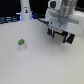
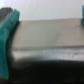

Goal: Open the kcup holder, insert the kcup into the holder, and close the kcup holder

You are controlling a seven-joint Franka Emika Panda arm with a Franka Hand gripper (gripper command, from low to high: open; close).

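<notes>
The kcup (image 1: 21, 45), a small white pod with a green top, stands alone on the white table toward the exterior view's left. The grey kcup holder (image 1: 62, 36) sits at the exterior view's right, mostly hidden by my arm. My gripper (image 1: 59, 31) is right at the holder, far from the kcup. In the wrist view the holder's grey flat surface (image 2: 45, 42) fills the middle of the frame, blurred. My gripper (image 2: 44, 35) is open, with one teal finger (image 2: 7, 30) at one edge and the other at the opposite edge. I cannot tell whether the tray is out.
A white bottle-like object (image 1: 25, 10) stands at the back of the table (image 1: 40, 65), against a dark background. The white arm housing (image 1: 62, 17) hangs over the holder.
</notes>
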